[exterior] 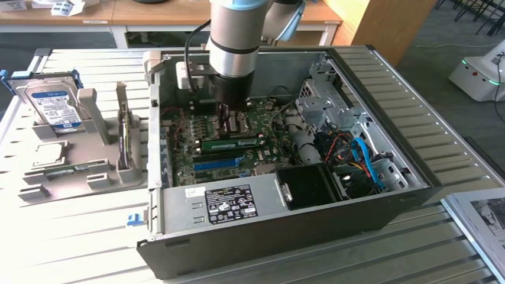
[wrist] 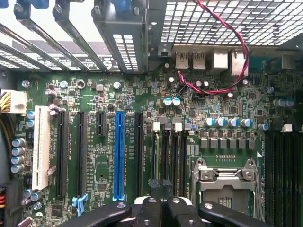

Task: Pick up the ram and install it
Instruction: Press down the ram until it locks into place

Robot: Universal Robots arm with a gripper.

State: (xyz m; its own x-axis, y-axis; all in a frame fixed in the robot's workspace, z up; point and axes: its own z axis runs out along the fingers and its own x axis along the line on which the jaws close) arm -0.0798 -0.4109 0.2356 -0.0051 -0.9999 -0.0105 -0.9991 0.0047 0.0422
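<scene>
My hand (exterior: 231, 121) is down inside the open computer case (exterior: 410, 171), low over the motherboard (wrist: 142, 142), with its fingers (wrist: 161, 208) drawn fully together and nothing caught between them. The ram (exterior: 230, 142), a green stick with dark chips, lies along the board just below my fingertips in the exterior view, above the bright blue slot (wrist: 119, 153) and looking as if it already stands in its socket; I cannot tell whether it is clicked fully home. So I judge the picking and carrying are over and I am at the seating end of the job, pressing or checking with closed fingertips. Any move now calls for a straight, even push along the stick's top edge, kept clear of the red and black wires (wrist: 227, 56) and the CPU socket (wrist: 227, 179) beside it. The hard drive (exterior: 54, 106) sits in its grey stand out on the counter (exterior: 94, 248), well apart
</scene>
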